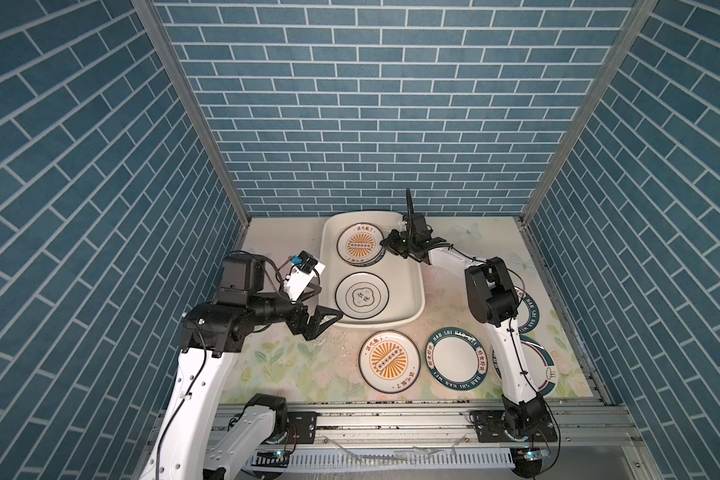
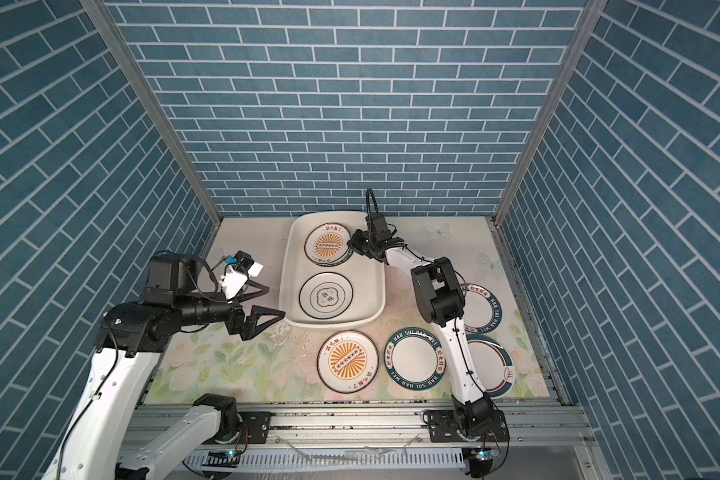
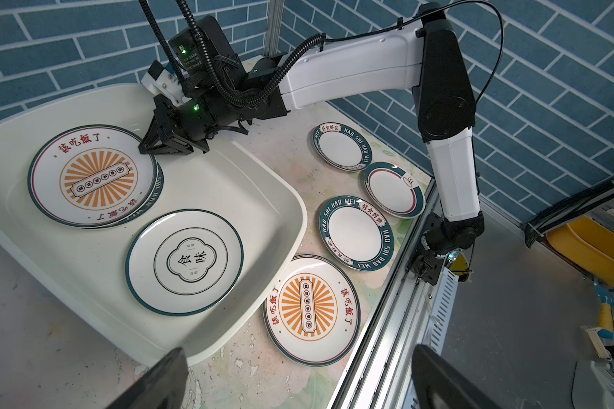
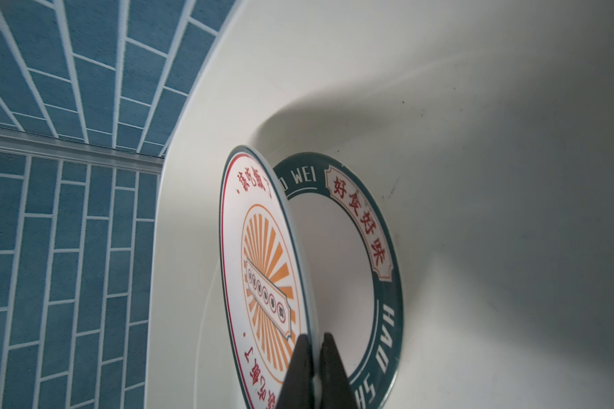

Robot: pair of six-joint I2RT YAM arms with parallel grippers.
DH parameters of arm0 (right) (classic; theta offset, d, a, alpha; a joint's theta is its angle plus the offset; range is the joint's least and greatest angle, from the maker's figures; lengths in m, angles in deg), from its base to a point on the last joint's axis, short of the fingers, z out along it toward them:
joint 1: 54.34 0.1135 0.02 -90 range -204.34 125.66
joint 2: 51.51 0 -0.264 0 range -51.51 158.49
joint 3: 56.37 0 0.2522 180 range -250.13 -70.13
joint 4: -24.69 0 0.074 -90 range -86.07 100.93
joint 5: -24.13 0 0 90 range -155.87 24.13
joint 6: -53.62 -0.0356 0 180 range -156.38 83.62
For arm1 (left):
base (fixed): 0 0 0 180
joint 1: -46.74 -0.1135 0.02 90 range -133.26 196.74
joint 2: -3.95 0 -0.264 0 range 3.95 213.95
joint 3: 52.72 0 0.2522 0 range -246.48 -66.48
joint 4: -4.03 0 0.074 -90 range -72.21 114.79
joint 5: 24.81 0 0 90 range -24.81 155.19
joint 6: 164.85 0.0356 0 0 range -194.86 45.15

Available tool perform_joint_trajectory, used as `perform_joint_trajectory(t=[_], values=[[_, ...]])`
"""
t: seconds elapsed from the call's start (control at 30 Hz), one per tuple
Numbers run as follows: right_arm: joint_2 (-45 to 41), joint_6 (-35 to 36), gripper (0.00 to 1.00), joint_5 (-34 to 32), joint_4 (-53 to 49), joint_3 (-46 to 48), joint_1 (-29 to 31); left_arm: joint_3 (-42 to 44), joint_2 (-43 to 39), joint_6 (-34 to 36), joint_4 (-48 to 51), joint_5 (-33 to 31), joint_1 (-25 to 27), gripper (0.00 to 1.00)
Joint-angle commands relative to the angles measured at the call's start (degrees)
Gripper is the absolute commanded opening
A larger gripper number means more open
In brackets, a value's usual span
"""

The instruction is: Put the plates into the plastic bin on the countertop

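The plastic bin (image 1: 417, 291) stands at the back of the flowered countertop (image 1: 292, 365). In it lie a cloud-emblem plate (image 1: 361, 295) and a teal lettered plate (image 4: 369, 226). Over that plate a sunburst plate (image 1: 359, 245) is tilted, and my right gripper (image 4: 314, 357) is shut on its rim. My left gripper (image 2: 269, 301) hangs open and empty by the bin's near left corner. On the countertop lie another sunburst plate (image 1: 389, 360), a lettered plate (image 1: 454, 359), and two plates (image 1: 526, 309) (image 1: 545, 370) partly hidden by the right arm.
A grey metal rail (image 1: 391, 419) with both arm bases runs along the front edge. Blue brick walls close in the back and both sides. Bare countertop lies to the left of the bin, below my left arm. A yellow thing (image 3: 589, 248) sits beyond the rail.
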Motion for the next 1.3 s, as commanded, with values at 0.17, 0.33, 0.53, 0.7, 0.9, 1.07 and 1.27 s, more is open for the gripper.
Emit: perform_joint_trajectory(t=[0.17, 0.33, 0.53, 0.7, 0.9, 1.07, 1.27], values=[[0.4, -2.9, 0.00, 1.2, 3.5, 1.6, -0.2, -0.2, -1.1, 0.3, 0.8, 0.9, -0.6, 1.00], [0.4, -2.9, 0.00, 0.9, 3.3, 1.7, -0.3, 0.0, -1.4, 0.3, 0.7, 1.1, -0.7, 1.00], [0.5, -2.9, 0.02, 0.5, 2.8, 1.7, -0.3, -0.1, -1.4, 0.4, 0.6, 1.3, -0.8, 1.00], [0.9, -3.0, 0.03, 0.2, 2.7, 1.5, -0.4, 0.0, -1.5, 0.4, 0.4, 1.4, -0.8, 0.99], [2.0, -3.5, 0.04, 0.1, 2.5, 0.5, -0.4, 0.2, -1.5, 0.3, 0.2, 1.5, -0.8, 1.00], [2.3, -3.6, 0.05, -0.5, 2.5, 0.3, -0.4, 0.0, -1.4, 0.4, 0.2, 1.5, -0.8, 1.00], [2.8, -3.5, 0.09, -0.8, 1.7, -0.5, -0.5, 0.1, -1.4, 0.4, 0.2, 1.4, -0.8, 1.00]])
